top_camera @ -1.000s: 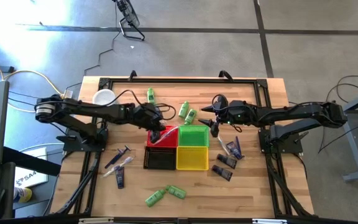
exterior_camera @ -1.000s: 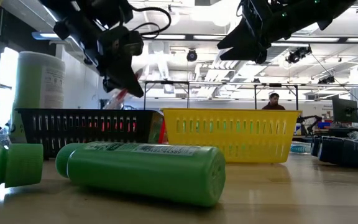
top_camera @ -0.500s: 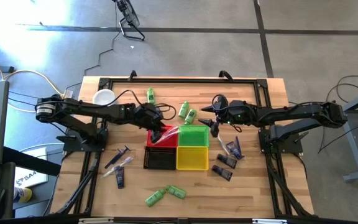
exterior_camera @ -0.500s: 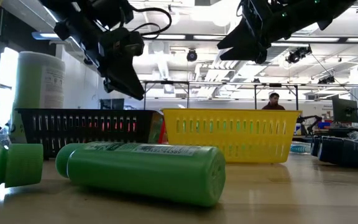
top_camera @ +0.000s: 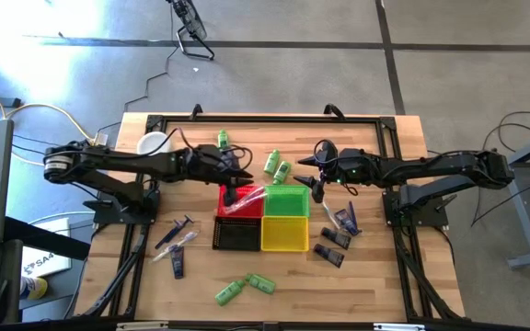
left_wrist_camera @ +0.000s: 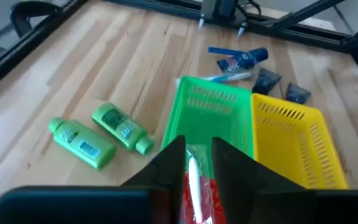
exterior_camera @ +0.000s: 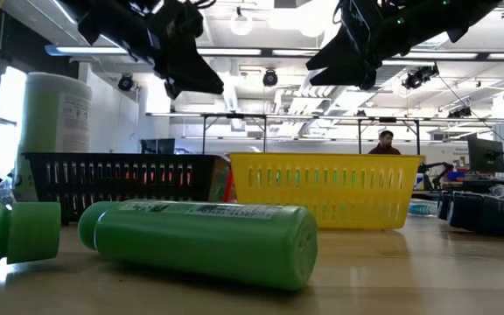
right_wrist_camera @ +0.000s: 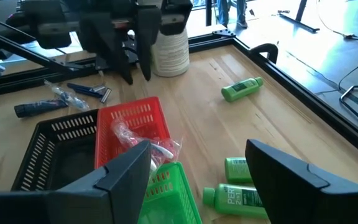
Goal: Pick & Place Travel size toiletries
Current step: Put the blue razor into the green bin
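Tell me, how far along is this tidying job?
Early on. One clear-wrapped toothbrush packet lies in the red basket. The left gripper is above that basket, holding nothing; the right gripper, open, hovers beside the green basket. The green bottles and dark tubes are scattered on the table, and the yellow basket looks empty.

The left gripper (top_camera: 238,174) has lifted, apparently leaving the clear packet (right_wrist_camera: 146,144) in the red basket (right_wrist_camera: 135,116).

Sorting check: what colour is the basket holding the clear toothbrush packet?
Red plastic basket; clearest in the right wrist view.
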Tool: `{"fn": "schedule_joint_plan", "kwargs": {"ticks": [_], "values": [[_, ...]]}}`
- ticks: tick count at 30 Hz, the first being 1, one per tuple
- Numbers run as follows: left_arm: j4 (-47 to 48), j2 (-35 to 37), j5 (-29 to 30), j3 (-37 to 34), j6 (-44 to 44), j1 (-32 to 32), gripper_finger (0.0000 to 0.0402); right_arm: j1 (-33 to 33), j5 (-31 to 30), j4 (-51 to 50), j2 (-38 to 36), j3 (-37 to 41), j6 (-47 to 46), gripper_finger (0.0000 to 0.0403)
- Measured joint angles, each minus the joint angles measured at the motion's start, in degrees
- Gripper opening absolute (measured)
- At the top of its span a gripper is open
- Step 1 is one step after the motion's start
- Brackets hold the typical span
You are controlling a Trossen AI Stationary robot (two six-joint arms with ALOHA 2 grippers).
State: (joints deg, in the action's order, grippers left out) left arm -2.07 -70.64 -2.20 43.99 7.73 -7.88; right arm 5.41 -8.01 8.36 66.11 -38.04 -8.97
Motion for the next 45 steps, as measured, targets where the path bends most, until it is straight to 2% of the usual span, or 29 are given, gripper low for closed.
{"fn": "schedule_joint_plan", "kwargs": {"ticks": [4, 9, 14, 23, 33, 40, 45], "values": [[-2.7, 0.2, 0.9, 0.0, 0.0, 0.0, 0.0029, 0.0, 0.0, 0.0, 0.0, 0.0, 0.2, 0.0254], [-5.7, 0.2, 0.9, 0.0, -1.9, 0.0, 0.0006, 0.0, 0.0, 0.0, 0.0, 0.0, 0.2, 0.0254], [-7.5, 0.2, 1.6, -0.5, -4.2, 0.0, 0.0001, 0.0, 0.0, 0.0, 0.0, 0.0, 0.2, 0.0254], [-19.7, 1.6, 1.2, -8.7, -6.0, 0.0, 0.0001, 0.0, 0.0, -1.3, 0.0, 0.0, 0.2, 0.0254], [-23.3, 12.6, 1.2, -16.1, -9.9, 0.0, 0.0001, 0.0, 0.0, -3.2, 0.0, 0.0, -2.8, 0.0254], [-21.3, 20.9, 1.2, -20.6, -10.0, 0.0, 0.0001, -0.1, 0.1, -12.0, 0.0, 0.0, -10.1, 0.0254], [-16.4, 26.3, 1.3, -22.2, -10.0, 0.0, 0.0001, -0.1, 0.6, -19.3, 0.0, 0.0, -16.9, 0.0254]]}}
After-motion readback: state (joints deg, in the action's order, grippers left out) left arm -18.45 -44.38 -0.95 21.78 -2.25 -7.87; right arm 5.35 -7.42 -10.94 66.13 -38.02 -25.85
